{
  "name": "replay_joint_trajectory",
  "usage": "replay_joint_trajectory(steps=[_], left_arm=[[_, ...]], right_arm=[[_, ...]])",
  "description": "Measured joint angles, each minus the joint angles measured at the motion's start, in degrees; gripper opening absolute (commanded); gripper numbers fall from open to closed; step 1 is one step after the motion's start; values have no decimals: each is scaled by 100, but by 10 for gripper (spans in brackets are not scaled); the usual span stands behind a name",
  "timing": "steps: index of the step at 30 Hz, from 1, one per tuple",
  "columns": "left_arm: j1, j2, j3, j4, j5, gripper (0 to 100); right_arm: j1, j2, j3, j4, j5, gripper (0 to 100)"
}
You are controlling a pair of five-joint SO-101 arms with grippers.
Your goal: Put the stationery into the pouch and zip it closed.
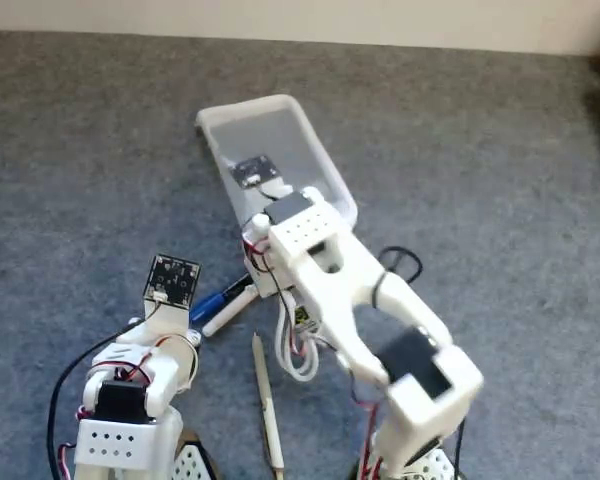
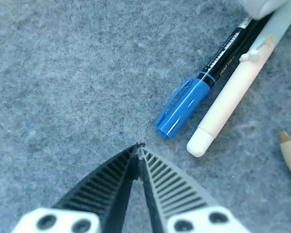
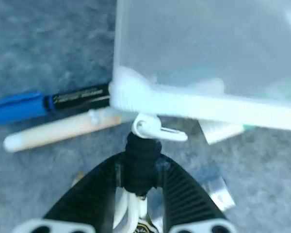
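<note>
- Translucent white pouch (image 1: pixel 280 150) lies on the grey worktop (image 1: pixel 480 150), with the blue-capped marker (image 2: pixel 184 104) and cream pen (image 2: pixel 228 104) at its end, not yet loaded.
- Right gripper (image 3: pixel 140 155) fingers pinch the black tie around the white cable; left gripper (image 2: pixel 138 150) fingers are closed and empty.
- Next, we judge, the left opens over the marker.

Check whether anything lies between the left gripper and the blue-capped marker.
Nothing visible does. The left gripper, jaws shut, points at bare grey carpet, and the blue-capped marker lies just beyond its tips with open carpet between. The cream pen lies alongside the marker, not in the path.
</note>
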Motion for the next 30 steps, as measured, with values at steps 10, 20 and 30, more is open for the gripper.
replay_joint_trajectory(steps=[10,20,30], left_arm=[[0,0,0,9,0,5],[0,0,0,9,0,5],[0,0,0,9,0,5]], right_arm=[[-9,-2312,1292,0,571,5],[-35,-3473,1398,-79,598,5],[-158,-3648,1503,-290,598,5]])
